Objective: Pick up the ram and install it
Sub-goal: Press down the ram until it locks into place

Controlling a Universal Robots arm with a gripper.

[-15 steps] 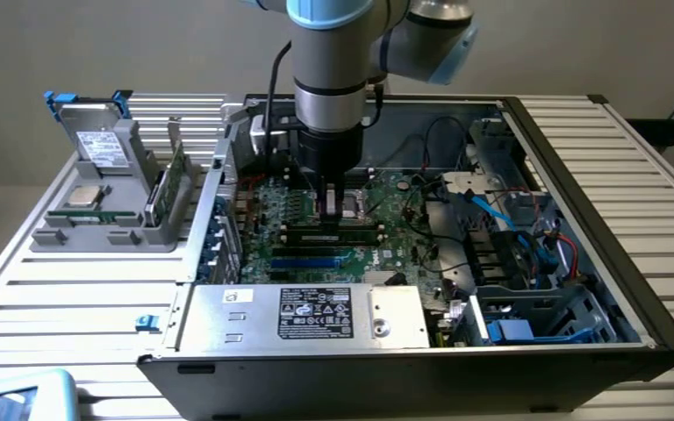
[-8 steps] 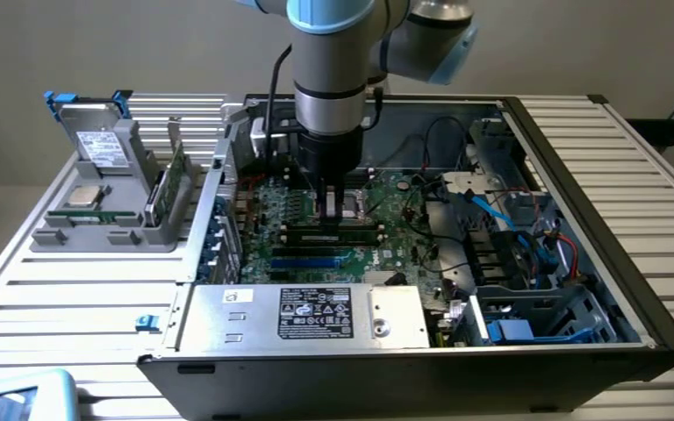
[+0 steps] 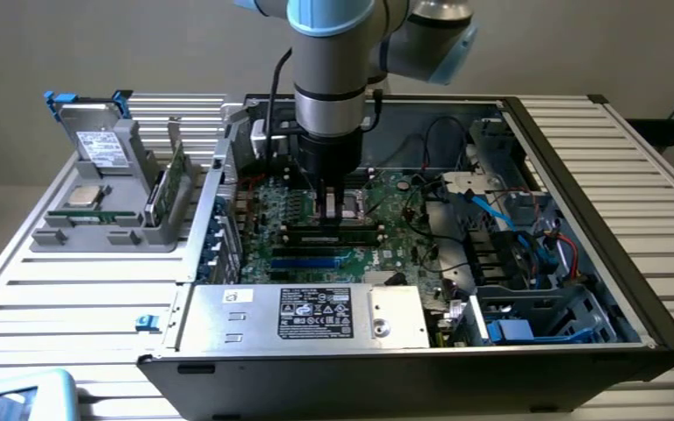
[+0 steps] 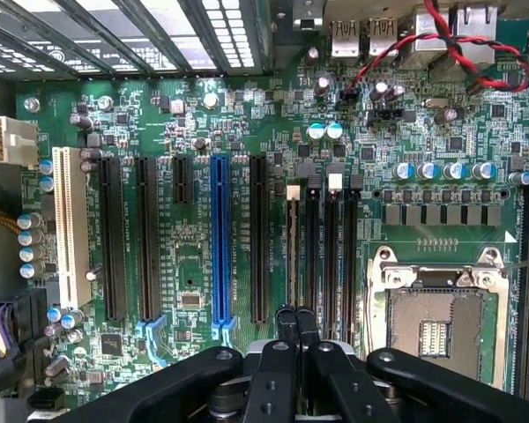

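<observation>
1. One arm reaches down into the open computer case (image 3: 618,219). Its gripper (image 3: 340,209) is low over the motherboard (image 3: 413,219), near the middle of the case.
2. Both fingers (image 4: 286,322) are closed tight together, with no gap between them.
3. The ram (image 3: 337,233) looks like it is already standing in a slot, right under the fingertips. In the wrist view it shows as a thin pale edge (image 4: 293,256) in the first of the long black slots beside the socket (image 4: 436,322).
4. The fingers do not seem to hold the ram. They seem to sit on its top edge, or just above it. I cannot tell if they touch.
5. I think the step in hand is the install part: pushing the ram down until it is seated. The pick-up part looks done.
6. This step calls for a straight, gentle push down. A tilted push could bend the ram or slip off its thin edge.
7. A grey tray (image 3: 103,230) with other parts sits well apart, on the exterior view's left.
</observation>
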